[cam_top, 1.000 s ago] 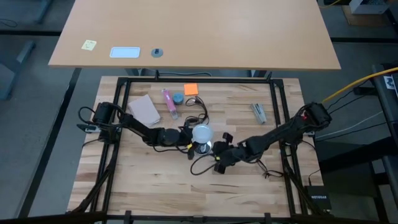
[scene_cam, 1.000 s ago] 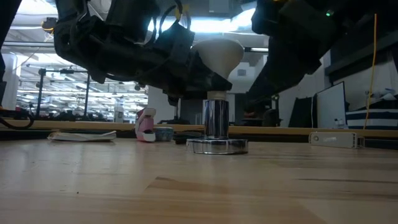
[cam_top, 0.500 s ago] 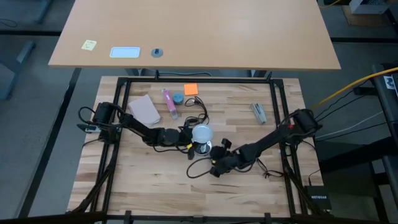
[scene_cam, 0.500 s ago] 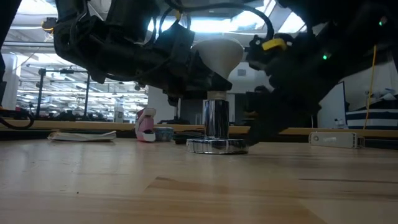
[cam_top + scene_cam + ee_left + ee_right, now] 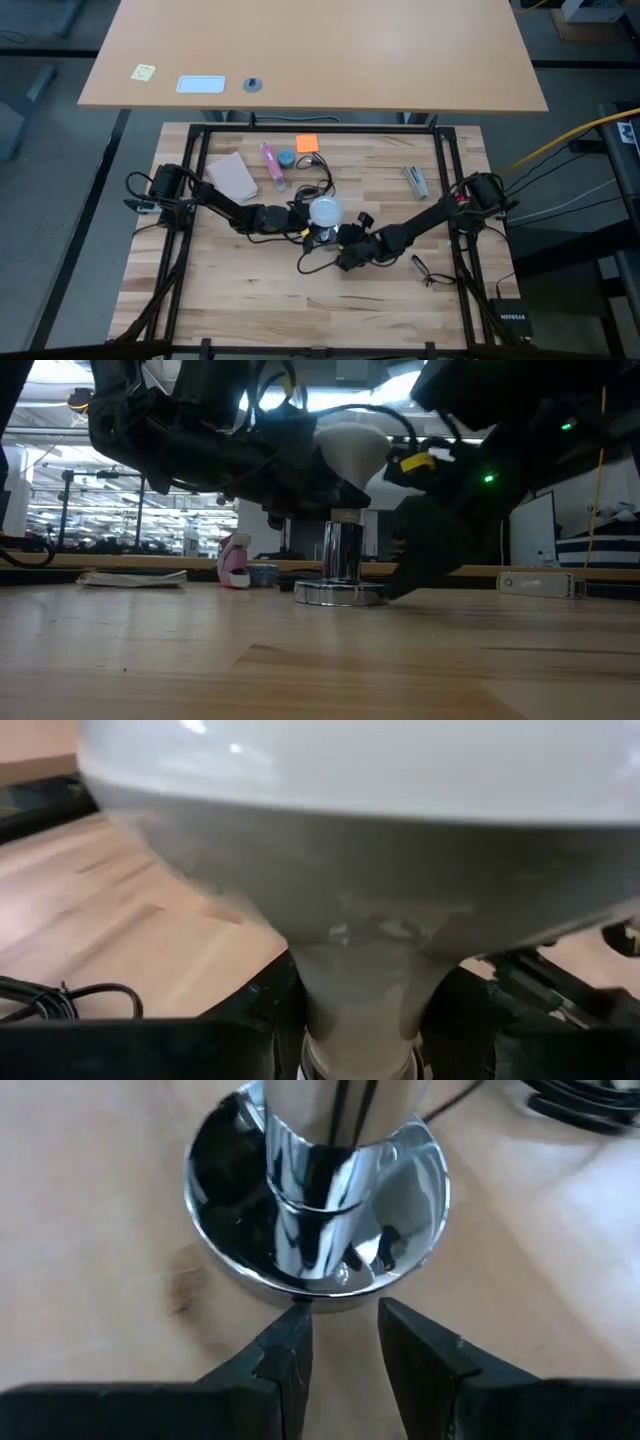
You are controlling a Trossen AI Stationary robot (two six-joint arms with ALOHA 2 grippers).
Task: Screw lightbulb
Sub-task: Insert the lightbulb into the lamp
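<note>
**Bulb seated on the lamp, both claws in close**

While I watch from the overhead camera, the lightbulb (image 5: 324,211) sits near the middle of the surface (image 5: 250,290), upright on the shiny silver lamp base (image 5: 340,592); from table height its narrow neck meets the top of the base's chrome post, globe uppermost. My left claw (image 5: 303,222) reaches in from the left and is clamped on the lightbulb; its wrist camera is filled by the frosted globe and neck, with dark fingers (image 5: 262,1010) pressed to either side of the neck. My right claw (image 5: 338,1338) comes in low from the right, its tips just beside the rim of the lamp base; the two fingers stand a little apart, gripping nothing, and I cannot tell whether they touch the rim. A black cord (image 5: 310,262) loops on the wood beside the base. Farther back lie a pink object (image 5: 271,165), a small blue round object (image 5: 287,158), an orange note (image 5: 306,143) and a tan pad (image 5: 232,175).
</note>
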